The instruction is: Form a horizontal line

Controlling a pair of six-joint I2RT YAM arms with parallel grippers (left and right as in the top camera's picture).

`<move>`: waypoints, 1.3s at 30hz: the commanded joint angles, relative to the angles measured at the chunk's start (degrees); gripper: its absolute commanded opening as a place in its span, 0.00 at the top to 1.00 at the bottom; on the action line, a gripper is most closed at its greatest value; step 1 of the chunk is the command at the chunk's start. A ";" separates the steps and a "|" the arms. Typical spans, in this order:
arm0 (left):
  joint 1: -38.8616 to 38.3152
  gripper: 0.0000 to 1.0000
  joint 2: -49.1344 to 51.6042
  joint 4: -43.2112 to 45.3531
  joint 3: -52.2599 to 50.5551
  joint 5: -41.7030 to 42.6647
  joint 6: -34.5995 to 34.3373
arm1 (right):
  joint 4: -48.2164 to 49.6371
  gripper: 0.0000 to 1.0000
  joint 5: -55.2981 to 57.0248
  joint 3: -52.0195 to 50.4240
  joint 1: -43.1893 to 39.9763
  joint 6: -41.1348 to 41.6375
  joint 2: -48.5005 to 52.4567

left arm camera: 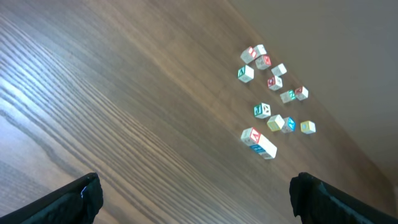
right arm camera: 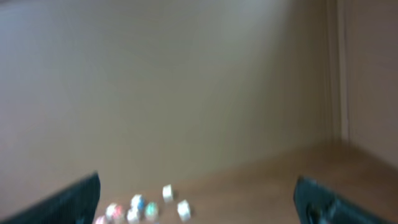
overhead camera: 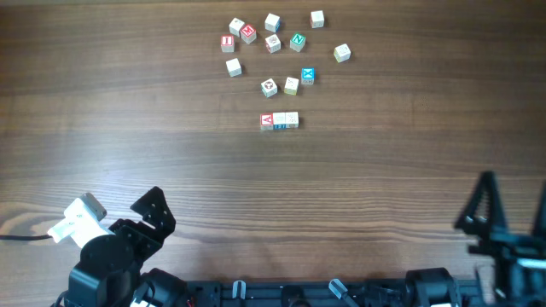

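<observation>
A horizontal line of three small wooden letter cubes (overhead camera: 279, 121) lies near the table's middle, a red-lettered cube at its left end and two pale cubes touching it. It also shows in the left wrist view (left arm camera: 259, 143). My left gripper (overhead camera: 128, 223) is open and empty at the near left edge, far from the row. My right gripper (overhead camera: 512, 209) is open and empty at the near right edge. In the left wrist view the fingertips (left arm camera: 196, 193) frame bare wood.
Several loose letter cubes (overhead camera: 273, 43) lie scattered behind the row, some red, some teal, some plain; the nearest (overhead camera: 291, 84) sits just behind the row. They show blurred in the right wrist view (right arm camera: 140, 208). Wood-grain table (overhead camera: 384, 170) all round.
</observation>
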 commanded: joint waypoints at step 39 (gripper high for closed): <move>-0.20 0.00 -0.24 0.04 -0.22 -0.35 0.28 | 33.16 0.00 -12.72 -51.95 -8.72 -3.96 -10.56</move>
